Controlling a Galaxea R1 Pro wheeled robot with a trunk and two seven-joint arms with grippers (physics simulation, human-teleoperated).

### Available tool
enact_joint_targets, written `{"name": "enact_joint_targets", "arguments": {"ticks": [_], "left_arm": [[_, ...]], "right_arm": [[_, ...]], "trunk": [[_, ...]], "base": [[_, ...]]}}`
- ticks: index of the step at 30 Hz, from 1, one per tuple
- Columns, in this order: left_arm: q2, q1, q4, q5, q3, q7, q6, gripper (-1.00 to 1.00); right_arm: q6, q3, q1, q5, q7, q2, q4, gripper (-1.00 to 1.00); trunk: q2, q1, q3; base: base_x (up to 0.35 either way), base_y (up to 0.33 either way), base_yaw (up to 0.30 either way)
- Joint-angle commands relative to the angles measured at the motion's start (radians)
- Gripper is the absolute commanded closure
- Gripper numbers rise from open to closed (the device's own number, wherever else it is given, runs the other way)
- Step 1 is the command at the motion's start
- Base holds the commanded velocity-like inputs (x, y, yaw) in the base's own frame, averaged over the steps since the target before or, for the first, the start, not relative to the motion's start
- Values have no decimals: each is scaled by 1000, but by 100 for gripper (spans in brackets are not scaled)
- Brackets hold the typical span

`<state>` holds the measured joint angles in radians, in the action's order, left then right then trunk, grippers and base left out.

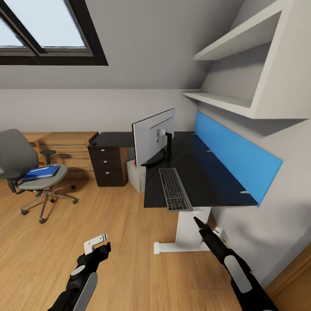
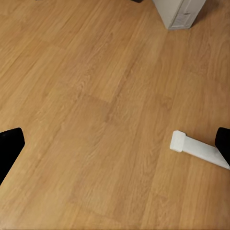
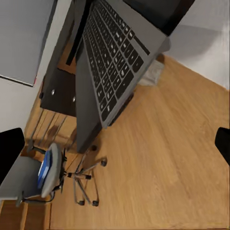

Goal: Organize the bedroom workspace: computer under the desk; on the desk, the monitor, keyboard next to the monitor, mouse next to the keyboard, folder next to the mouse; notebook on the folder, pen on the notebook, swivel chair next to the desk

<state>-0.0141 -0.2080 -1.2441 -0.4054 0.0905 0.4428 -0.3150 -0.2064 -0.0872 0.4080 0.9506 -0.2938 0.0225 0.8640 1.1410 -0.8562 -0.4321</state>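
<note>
— How do we stand at the jaws?

— Our left gripper [image 1: 97,247] hangs low over the floor [image 1: 65,242] with its jaws spread and nothing between them; in the left wrist view the dark fingertips [image 2: 9,148] sit far apart at the frame's sides, over bare boards and the desk's white foot [image 2: 196,149]. The right gripper [image 1: 199,223] points up at the desk's near edge, just below the keyboard [image 1: 174,188]. Its fingertips [image 3: 8,153] also sit wide apart, holding nothing.

— And the keyboard?

— We see it lying on the desk [image 1: 203,181], its near end overhanging the near edge. The monitor [image 1: 153,136] stands upright at the desk's left edge, beyond the keyboard, its pale back towards us.

— The computer?

— A light tower [image 1: 136,175] stands on the floor under the desk's left edge, beside the dark drawer cabinet [image 1: 107,166].

— The folder?

— Blue, flat on the seat of the chair [image 1: 26,168], well apart from the desk, on our left. The folder [image 1: 41,172] also shows in the right wrist view [image 3: 44,170]. We cannot make out the mouse, notebook or pen.
</note>
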Motion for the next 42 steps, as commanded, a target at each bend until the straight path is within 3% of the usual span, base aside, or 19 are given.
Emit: {"name": "enact_joint_targets", "arguments": {"ticks": [1,4,5,10,17,24,27,28,30,31,34,39,42], "left_arm": [[0,-1,-2,-8,2,8,-3,-100],[-1,-1,-2,-7,2,8,-3,-100],[-1,-1,-1,-7,2,8,-3,-100],[-1,-1,1,-8,2,8,-3,-100],[-1,-1,3,-9,2,8,-3,-100],[-1,-1,3,-9,2,8,-3,-100],[-1,-1,3,-9,2,8,-3,-100],[-1,-1,3,-9,2,8,-3,-100],[-1,-1,3,-9,2,8,-3,-100],[-1,-1,3,-9,2,8,-3,-100],[-1,-1,3,-9,2,8,-3,-100],[-1,-1,3,-9,2,8,-3,-100],[-1,-1,3,-9,2,8,-3,-100]], "right_arm": [[14,-5,1,24,40,-17,2,-100],[120,-7,1,57,92,-44,4,-100],[197,-4,1,65,105,-52,5,-100],[306,3,2,72,118,-68,5,-100],[344,4,2,78,122,-84,5,-100],[308,0,2,110,123,-84,5,-100],[239,-3,2,169,123,-83,6,-100],[194,-4,2,213,123,-82,6,-100],[148,-5,2,261,122,-81,6,-100],[107,-5,2,311,121,-80,6,-100],[59,-5,2,396,118,-80,6,-100],[34,-6,2,459,112,-79,7,-100],[31,-5,2,467,103,-79,7,-100]], "trunk": [[8,-4,-4],[29,-15,-14],[36,-19,-17],[71,-38,-33],[120,-65,-54],[169,-92,-76],[190,-104,-86],[197,-107,-89],[211,-115,-95],[218,-119,-98],[239,-130,-108],[274,-150,-123],[295,-161,-133]], "base": [[0,0,0],[0,0,0],[0,0,0],[0,0,0],[0,0,0],[0,0,0],[0,0,0],[0,0,0],[0,0,0],[0,0,0],[0,0,0],[0,0,0],[0,0,0]]}}
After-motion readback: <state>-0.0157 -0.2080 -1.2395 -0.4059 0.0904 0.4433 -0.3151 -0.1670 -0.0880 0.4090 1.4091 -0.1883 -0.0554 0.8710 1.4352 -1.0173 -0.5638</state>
